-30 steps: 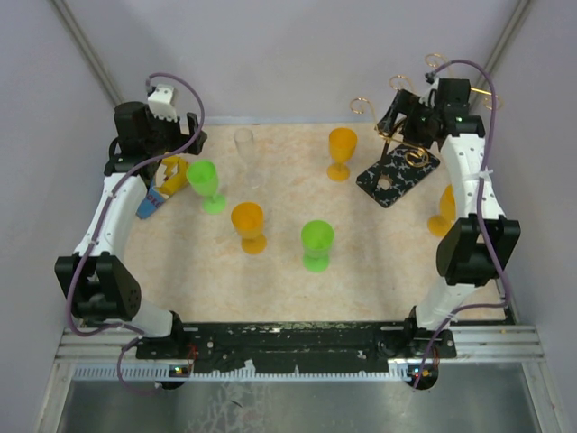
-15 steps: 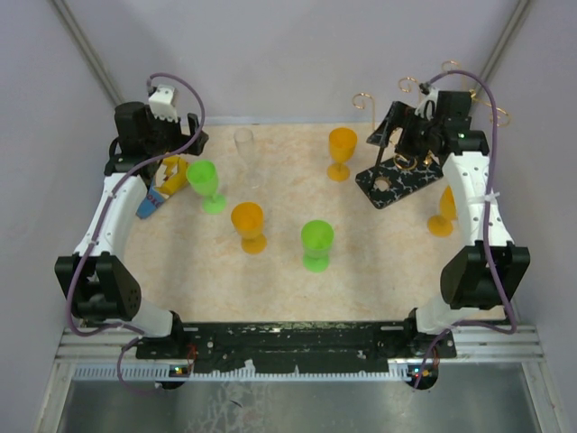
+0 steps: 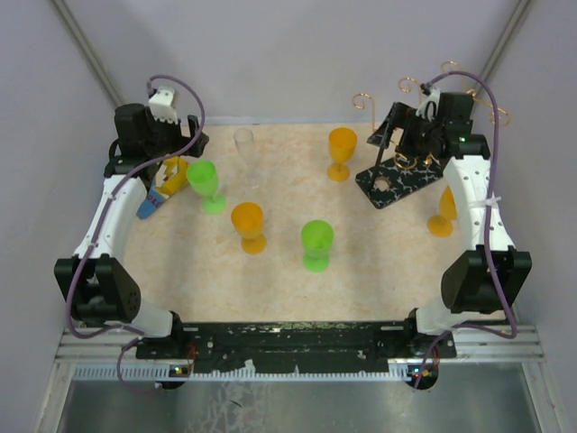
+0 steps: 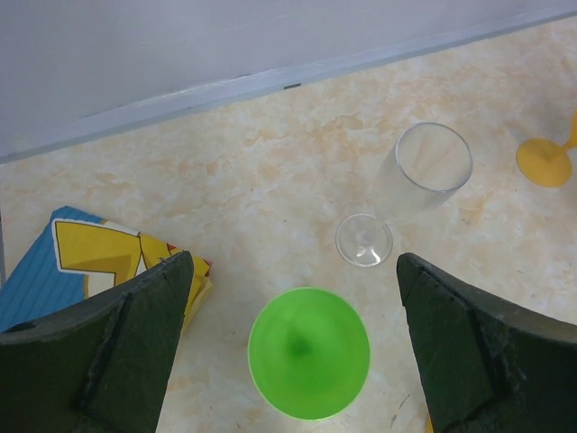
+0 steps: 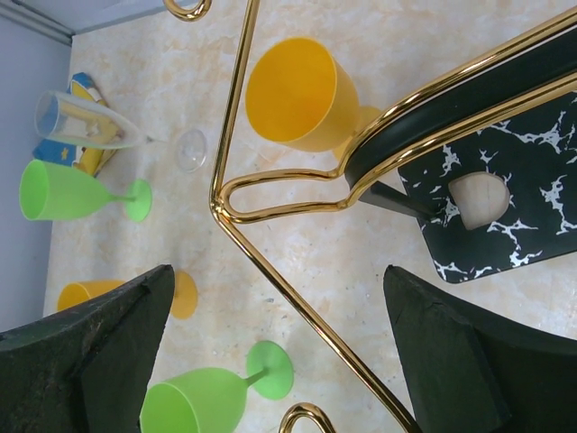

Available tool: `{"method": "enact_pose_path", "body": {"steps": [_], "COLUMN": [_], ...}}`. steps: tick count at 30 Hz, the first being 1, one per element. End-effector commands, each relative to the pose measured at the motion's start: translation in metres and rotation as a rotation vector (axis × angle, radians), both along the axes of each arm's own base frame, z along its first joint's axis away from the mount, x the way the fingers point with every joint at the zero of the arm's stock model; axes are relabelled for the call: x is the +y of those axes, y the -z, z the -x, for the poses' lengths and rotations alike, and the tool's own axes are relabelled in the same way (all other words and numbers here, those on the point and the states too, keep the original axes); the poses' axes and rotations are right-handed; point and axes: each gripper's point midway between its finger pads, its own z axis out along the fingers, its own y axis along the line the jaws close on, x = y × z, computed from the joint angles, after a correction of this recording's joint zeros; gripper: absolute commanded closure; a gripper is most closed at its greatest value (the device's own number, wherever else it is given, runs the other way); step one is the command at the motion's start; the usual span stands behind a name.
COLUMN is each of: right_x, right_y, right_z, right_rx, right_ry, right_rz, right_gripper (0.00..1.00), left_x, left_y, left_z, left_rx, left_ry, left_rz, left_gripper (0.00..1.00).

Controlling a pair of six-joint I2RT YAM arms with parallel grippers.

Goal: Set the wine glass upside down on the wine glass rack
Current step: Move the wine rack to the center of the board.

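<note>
Right gripper slightly nearer, astride rack

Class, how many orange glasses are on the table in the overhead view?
3. One orange glass stands at the back, left of the rack; one near the middle; one at the right edge, partly behind the right arm.

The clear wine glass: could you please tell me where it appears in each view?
Top external: the clear wine glass stands at the back, left of centre.
Left wrist: it is right of centre, in the upper half.
Right wrist: it is in the upper left corner.
Shared landmark: the green glass beside it.
</note>
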Motion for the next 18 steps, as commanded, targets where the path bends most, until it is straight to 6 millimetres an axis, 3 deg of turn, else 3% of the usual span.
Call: {"method": "enact_pose_path", "body": {"steps": [1, 10, 18], "right_x": [-0.003, -0.015, -0.026], "right_y": [-0.019, -0.026, -0.027], "right_z": [-0.015, -0.049, -0.061], "right_rx": [-0.079, -0.179, -0.303], "right_ry": [0.033, 0.174, 0.286], "right_rz": [0.023, -0.028, -0.090], "right_gripper": [0.01, 0.01, 0.01], "left_x": [-0.003, -0.002, 0.000], "left_y": [-0.012, -0.010, -0.006], "left_z": [0.008, 0.006, 0.000], "left_rx": [-0.027, -0.025, -0.019], "left_ry": [0.013, 0.003, -0.004], "left_rz": [0.005, -0.001, -0.014], "left_gripper": [0.00, 0.00, 0.00]}}
